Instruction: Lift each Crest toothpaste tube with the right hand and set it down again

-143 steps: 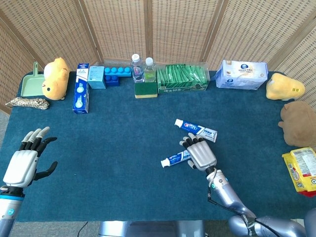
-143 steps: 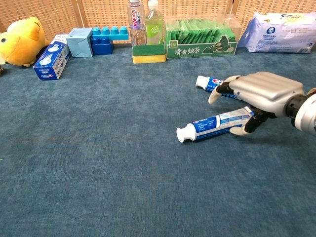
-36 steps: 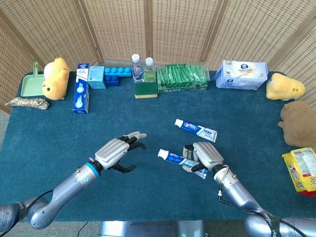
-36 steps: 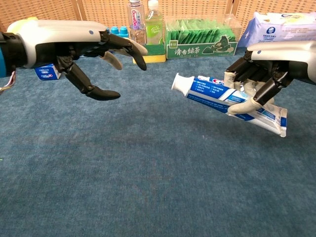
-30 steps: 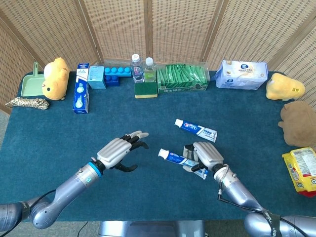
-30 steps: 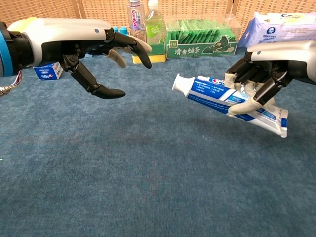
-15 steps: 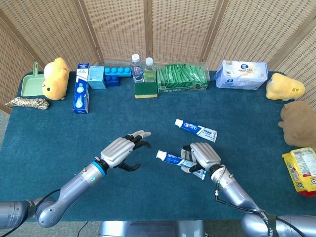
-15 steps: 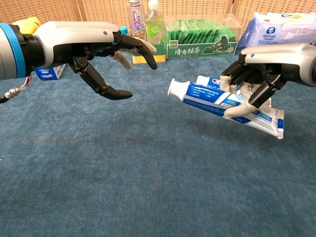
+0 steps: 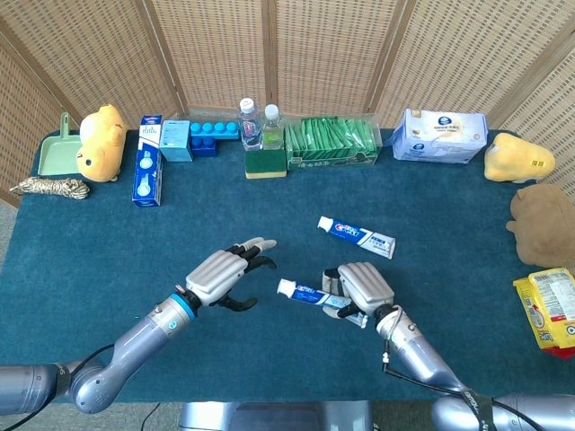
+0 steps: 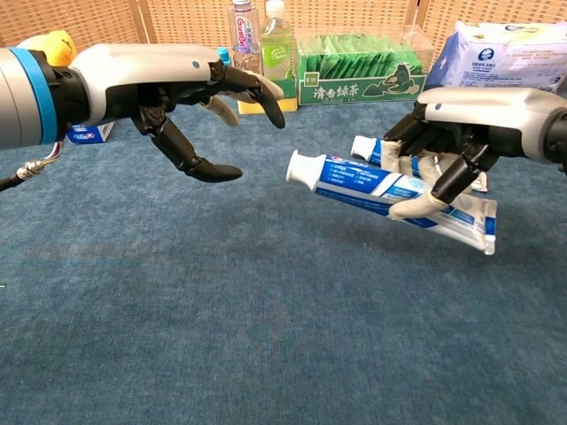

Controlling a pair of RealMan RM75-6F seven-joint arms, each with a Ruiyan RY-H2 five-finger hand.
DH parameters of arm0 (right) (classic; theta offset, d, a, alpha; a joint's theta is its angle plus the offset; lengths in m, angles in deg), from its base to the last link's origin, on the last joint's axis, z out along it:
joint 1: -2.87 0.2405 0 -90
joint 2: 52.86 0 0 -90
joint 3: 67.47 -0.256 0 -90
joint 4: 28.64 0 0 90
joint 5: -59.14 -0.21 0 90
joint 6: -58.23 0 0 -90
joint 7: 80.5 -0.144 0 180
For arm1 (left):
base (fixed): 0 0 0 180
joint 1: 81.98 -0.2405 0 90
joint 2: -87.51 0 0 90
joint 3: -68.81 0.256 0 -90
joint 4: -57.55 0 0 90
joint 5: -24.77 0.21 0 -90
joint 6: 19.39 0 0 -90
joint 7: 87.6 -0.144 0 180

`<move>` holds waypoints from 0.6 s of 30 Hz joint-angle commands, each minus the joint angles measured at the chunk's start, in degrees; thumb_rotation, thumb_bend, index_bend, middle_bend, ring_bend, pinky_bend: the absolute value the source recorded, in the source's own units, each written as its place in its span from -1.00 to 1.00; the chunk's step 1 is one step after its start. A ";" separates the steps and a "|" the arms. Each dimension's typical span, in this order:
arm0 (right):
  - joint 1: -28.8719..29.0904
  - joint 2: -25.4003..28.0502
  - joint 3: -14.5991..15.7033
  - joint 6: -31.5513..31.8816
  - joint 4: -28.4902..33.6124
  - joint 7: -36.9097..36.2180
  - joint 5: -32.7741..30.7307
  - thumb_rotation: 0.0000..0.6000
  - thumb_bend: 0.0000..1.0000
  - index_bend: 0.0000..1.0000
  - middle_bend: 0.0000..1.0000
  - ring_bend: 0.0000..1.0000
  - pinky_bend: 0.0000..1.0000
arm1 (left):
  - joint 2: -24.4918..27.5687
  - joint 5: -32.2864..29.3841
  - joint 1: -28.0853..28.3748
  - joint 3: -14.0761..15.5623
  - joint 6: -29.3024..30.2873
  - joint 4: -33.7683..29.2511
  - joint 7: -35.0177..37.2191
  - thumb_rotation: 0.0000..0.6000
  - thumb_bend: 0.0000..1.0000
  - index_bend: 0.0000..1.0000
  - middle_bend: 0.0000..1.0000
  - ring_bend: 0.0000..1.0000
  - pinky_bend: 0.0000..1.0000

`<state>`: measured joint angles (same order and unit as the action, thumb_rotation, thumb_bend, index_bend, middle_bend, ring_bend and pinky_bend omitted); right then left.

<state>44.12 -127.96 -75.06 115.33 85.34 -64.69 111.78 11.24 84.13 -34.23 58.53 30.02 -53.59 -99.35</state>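
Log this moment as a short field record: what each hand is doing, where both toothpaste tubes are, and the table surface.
right hand: grips the lifted toothpaste tube, clear of the cloth, cap pointing toward the left hand
left hand: holds nothing, fingers spread, facing the tube's cap without touching it
second toothpaste tube: lies flat on the cloth, beyond the right hand
surface: blue cloth

Left hand is clear of the lifted tube's cap end.
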 commanded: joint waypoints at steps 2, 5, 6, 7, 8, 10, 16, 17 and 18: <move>0.11 0.89 -0.41 -1.92 0.59 -2.08 0.32 1.00 -0.08 0.71 0.42 0.33 0.44 | -0.65 -0.36 0.50 0.13 0.41 0.08 -0.66 1.00 -0.44 -0.53 -0.87 -0.99 -0.70; 0.19 1.36 -0.73 -2.93 0.95 -3.49 0.18 1.00 -0.08 0.71 0.42 0.33 0.44 | -1.10 -0.60 0.88 0.22 0.65 0.03 -1.16 1.00 -0.44 -0.52 -0.87 -0.99 -0.70; 0.24 1.55 -0.80 -3.23 1.01 -3.81 0.19 1.00 -0.08 0.71 0.42 0.33 0.44 | -1.29 -0.72 1.00 0.23 0.74 0.08 -1.30 1.00 -0.44 -0.52 -0.86 -0.99 -0.70; 0.28 1.71 -0.85 -3.50 1.09 -4.11 0.22 1.00 -0.08 0.71 0.42 0.33 0.44 | -1.48 -0.84 1.12 0.23 0.85 0.10 -1.42 1.00 -0.44 -0.51 -0.86 -0.99 -0.70; 0.31 1.86 -1.01 -3.95 1.33 -4.79 0.13 1.00 -0.08 0.71 0.42 0.33 0.44 | -1.75 -0.93 1.26 0.24 0.92 0.15 -1.56 1.00 -0.44 -0.50 -0.86 -0.99 -0.70; 0.39 2.35 -1.41 -5.06 1.62 -6.40 -0.13 1.00 -0.08 0.71 0.42 0.33 0.44 | -2.27 -1.12 1.58 0.38 1.00 0.25 -1.94 1.00 -0.44 -0.48 -0.85 -0.99 -0.70; 0.80 3.40 -1.88 -6.74 1.53 -8.38 -0.42 1.00 -0.08 0.70 0.42 0.33 0.44 | -2.99 -1.18 1.99 0.62 1.65 0.20 -2.63 1.00 -0.44 -0.45 -0.83 -0.99 -0.69; 0.85 3.47 -1.93 -6.89 1.55 -8.61 -0.48 1.00 -0.08 0.70 0.42 0.33 0.44 | -3.09 -1.20 2.01 0.64 1.79 0.18 -2.69 1.00 -0.44 -0.45 -0.82 -0.99 -0.69; 0.91 3.52 -1.97 -7.04 1.58 -8.84 -0.50 1.00 -0.08 0.70 0.42 0.33 0.44 | -3.21 -1.22 2.05 0.67 1.90 0.20 -2.74 1.00 -0.44 -0.44 -0.82 -0.99 -0.69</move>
<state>44.96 -124.51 -76.98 108.42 86.90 -73.37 111.32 8.08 82.93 -32.21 59.18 31.87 -53.39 -102.05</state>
